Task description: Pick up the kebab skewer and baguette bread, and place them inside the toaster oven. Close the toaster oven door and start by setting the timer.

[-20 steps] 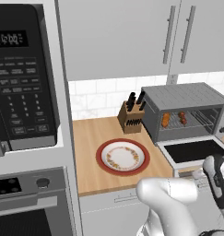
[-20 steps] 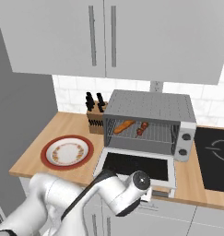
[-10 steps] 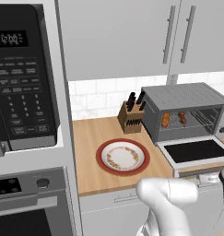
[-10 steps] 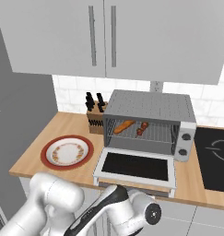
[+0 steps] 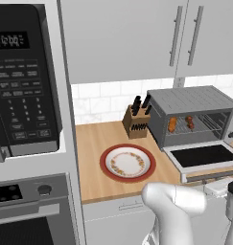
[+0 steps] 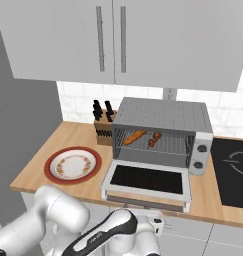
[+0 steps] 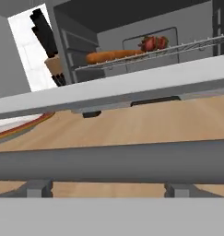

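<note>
The baguette bread [image 6: 135, 136] and the kebab skewer [image 6: 154, 139] are lying side by side on the wire rack inside the toaster oven [image 6: 163, 131], the baguette at 9 o'clock of the skewer. The toaster oven door [image 6: 148, 179] is hanging open, roughly level, its handle bar [image 7: 111, 161] crossing the hand view close in front of the camera.

Step in hand, as judged: closing the door. Approach the handle bar from beneath, push up and inward evenly, avoiding a skewed lift.

The gripper is sitting low, below the door's front edge; whether its jaws are spread or holding anything cannot be told.

The wooden bench [image 5: 96, 143] is carrying a red-rimmed plate [image 5: 127, 162] and a knife block [image 5: 136, 119]. White cabinets [image 6: 113, 40] are hanging at 12 o'clock.
</note>
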You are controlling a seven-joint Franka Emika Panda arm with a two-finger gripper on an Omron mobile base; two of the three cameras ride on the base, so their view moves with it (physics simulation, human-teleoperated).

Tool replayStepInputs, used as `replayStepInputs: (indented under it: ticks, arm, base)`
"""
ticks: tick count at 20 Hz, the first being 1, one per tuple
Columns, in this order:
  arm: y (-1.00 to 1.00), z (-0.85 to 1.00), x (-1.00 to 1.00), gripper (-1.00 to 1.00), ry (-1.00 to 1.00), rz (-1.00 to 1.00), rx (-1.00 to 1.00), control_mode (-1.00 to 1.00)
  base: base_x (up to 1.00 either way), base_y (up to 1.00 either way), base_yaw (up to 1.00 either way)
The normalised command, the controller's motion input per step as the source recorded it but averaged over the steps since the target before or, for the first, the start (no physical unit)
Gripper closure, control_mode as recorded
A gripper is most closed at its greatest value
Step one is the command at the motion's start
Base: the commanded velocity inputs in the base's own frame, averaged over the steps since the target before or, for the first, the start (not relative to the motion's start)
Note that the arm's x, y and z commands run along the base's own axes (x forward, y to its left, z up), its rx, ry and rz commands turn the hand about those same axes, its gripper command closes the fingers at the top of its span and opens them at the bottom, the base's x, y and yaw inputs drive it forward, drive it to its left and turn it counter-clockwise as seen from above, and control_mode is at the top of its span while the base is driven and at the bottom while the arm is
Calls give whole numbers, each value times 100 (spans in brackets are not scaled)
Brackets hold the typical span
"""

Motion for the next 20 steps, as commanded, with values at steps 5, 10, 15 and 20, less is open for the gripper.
replayStepInputs:
  ticks: [5,10,15,20]
  arm:
    - [40,97,100,-100,-6,-1,-6,-100]
    - [26,99,100,-100,0,0,-4,-100]
    - [29,79,100,-100,0,0,-6,-100]
    - [11,66,100,-100,0,0,-7,-100]
  base:
    - [0,0,0]
    - [0,0,0]
    - [0,0,0]
    - [0,0,0]
